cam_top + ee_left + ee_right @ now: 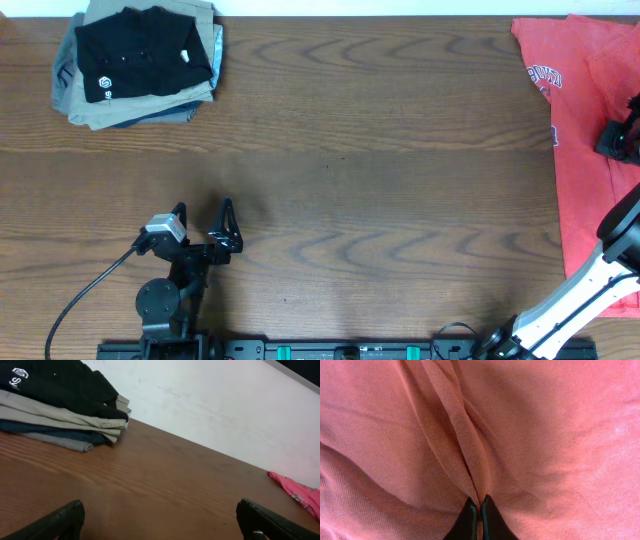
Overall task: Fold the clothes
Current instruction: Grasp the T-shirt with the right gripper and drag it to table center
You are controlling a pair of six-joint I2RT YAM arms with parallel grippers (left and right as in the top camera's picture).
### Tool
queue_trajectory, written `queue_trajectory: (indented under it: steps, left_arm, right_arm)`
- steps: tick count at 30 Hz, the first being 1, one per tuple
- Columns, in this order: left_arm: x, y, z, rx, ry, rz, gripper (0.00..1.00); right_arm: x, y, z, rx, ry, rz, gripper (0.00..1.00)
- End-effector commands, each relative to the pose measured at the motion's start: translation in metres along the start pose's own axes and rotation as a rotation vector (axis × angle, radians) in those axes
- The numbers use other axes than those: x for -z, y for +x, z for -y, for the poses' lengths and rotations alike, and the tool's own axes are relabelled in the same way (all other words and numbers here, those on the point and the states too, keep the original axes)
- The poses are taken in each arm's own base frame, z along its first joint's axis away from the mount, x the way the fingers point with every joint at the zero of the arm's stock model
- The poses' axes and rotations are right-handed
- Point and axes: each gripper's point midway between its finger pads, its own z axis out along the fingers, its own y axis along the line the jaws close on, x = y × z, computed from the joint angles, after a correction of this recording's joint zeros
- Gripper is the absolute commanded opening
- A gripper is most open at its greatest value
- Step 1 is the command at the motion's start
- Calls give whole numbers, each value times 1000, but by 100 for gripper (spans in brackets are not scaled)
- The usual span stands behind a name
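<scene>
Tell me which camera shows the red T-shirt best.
Overhead: the red T-shirt lies spread at the right, lettering visible. Right wrist shows only a ridge pinched between shut fingers; left wrist, just a far corner.

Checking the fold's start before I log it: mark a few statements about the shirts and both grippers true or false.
1. The right gripper is shut on a pinched ridge of the red T-shirt. True.
2. The left gripper holds the black shirt. False: it is open, empty and apart from it.
3. The black shirt tops the folded stack. True.
4. The red T-shirt lies mid-table. False: it lies at the right end.
</scene>
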Motion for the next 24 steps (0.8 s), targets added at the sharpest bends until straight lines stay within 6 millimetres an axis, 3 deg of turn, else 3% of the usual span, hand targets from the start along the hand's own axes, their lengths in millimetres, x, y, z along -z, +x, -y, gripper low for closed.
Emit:
queue_trajectory:
  steps: [1, 8, 12, 14, 19, 24]
  left_arm:
    - [-1, 15, -4, -5, -7, -45, 98]
    - [-1, 15, -4, -6, -7, -45, 98]
    - [-1, 15, -4, -6, -7, -45, 98]
    - [-1, 15, -4, -6, -7, -45, 98]
    - [-1, 15, -4, -6, -7, -45, 98]
    - [-1, 15, -4, -6, -7, -45, 98]
  right_arm:
    - [7, -8, 3, -65, 8, 19, 1]
    - [38, -22, 2, -115, 2, 55, 1]
    - [66, -37, -19, -162, -89, 97, 1]
    - [80, -45, -41, -165, -182, 121, 1]
    - [116, -59, -116, -123, -428, 153, 1]
    - [135, -40, -217, -9, -576, 88, 1]
